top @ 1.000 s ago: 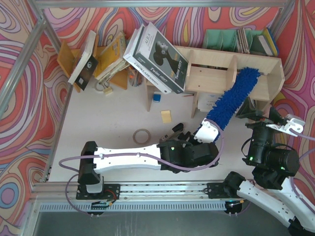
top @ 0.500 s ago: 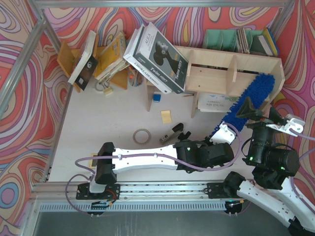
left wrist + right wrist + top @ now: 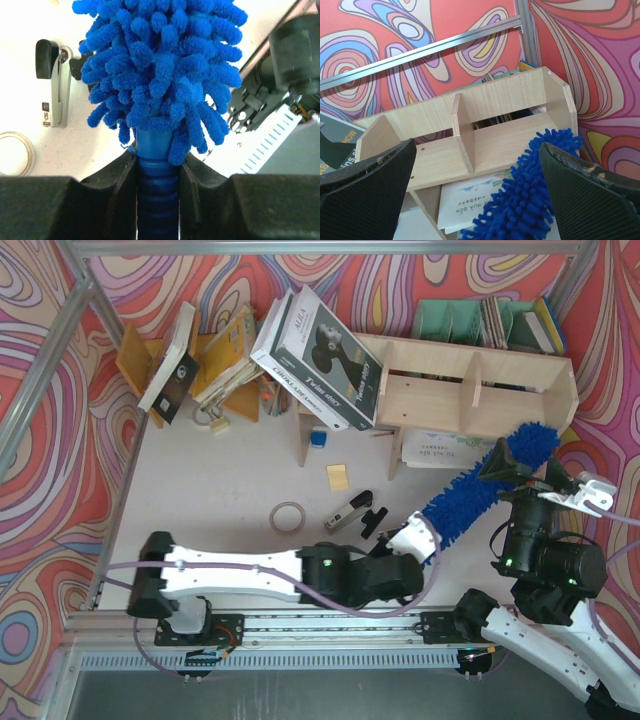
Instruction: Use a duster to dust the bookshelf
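Two grippers: left gripper (image 3: 157, 165) pinches the fluffy bright-blue chenille duster (image 3: 478, 492) by its handle, head just before the right end of the pale plywood bookshelf (image 3: 520, 405). The right gripper (image 3: 477, 187) gapes empty, so the fluff could snag there and twist loose.

Two robot arms are bolted to a silver rail (image 3: 330, 623). The left arm (image 3: 235, 572) has a long glossy white link between bulky black joint housings, and a pale lavender cable (image 3: 437, 558) loops beside it. Its base stands on a black plate (image 3: 215, 625). The right arm (image 3: 548, 562) has stacked black cylindrical motors with small green lights, white shells lower down and a white bracket at the wrist. The left gripper (image 3: 157, 165) is smooth black moulded plastic. The right gripper (image 3: 477, 150) has broad black fingers (image 3: 367, 192), finely textured and scuffed pale along the edges.
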Robot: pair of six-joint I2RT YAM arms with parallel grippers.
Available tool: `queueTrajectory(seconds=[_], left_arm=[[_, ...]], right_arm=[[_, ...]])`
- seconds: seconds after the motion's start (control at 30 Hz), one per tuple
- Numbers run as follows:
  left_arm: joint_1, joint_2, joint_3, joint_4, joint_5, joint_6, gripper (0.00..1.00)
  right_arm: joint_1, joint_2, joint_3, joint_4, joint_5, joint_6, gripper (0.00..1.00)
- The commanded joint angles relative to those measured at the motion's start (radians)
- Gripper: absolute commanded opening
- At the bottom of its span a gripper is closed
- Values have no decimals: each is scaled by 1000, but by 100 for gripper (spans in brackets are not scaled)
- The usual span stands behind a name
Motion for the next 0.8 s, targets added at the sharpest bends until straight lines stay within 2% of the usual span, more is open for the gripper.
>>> queueTrajectory(seconds=[0.0,0.1,0.27,0.37,0.5,0.77], left_arm=[[-31,-187,-178,160,-25,52,0],[-32,-270,-290,203,-17,57,0],[-32,-334,-386,193,10,97,0],[-27,-365,-436,229,45,127,0],[41,-377,-485,259,125,114,0],[167,-310,-475,328,204,169,0]], right_arm=[[-4,-5,-6,34,3,-24,99],[-4,1,-6,40,3,-29,99],[-4,19,14,6,3,5,99],[-4,33,65,-104,2,103,99],[-5,54,121,-246,19,193,99],[-5,55,49,-167,56,127,99]])
